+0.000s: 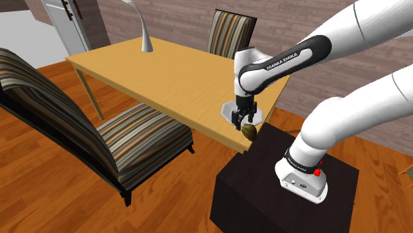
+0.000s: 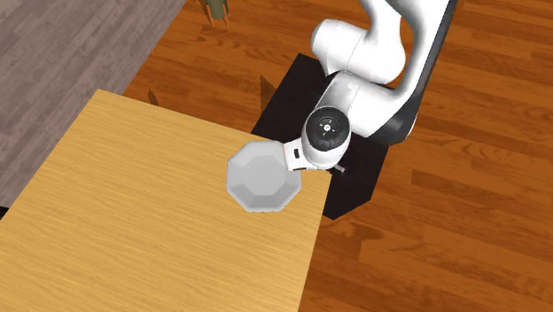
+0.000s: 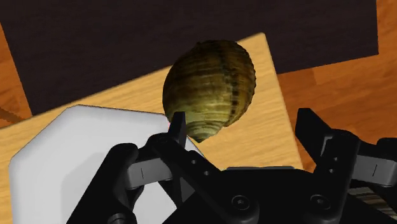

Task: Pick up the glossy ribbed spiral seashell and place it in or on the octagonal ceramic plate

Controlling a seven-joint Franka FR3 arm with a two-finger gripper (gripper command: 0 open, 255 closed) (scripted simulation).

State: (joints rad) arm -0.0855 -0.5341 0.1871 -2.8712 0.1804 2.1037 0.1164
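**Claw (image 3: 243,124) spread over the shell (image 3: 210,86), grasp not yet made**

Your claw stands spread and pinches nothing. In the wrist view the brown ribbed shell lies between the fingers but off-centre: it is close against one finger (image 3: 178,130) and well clear of the other. I can't tell whether it touches.

In the shoulder view the claw (image 1: 242,119) points straight down, with the shell (image 1: 248,131) just under its tips. The shell rests on the wooden table (image 1: 165,73), near the corner closest to the stand (image 1: 265,185). The white octagonal plate (image 1: 227,110) sits just beside the shell, which lies at about five o'clock of it. In the second exterior view the arm (image 2: 323,137) covers the plate's (image 2: 261,177) two o'clock rim.

You're at the grasp step, by my reading, and nothing is lifted. Next, shift until the shell sits centred between the fingers, come down a little and close. A short lift and a small carry toward eleven o'clock in the shoulder view should then put it over the plate. Mind the table edge, because a nudge could roll the shell off.
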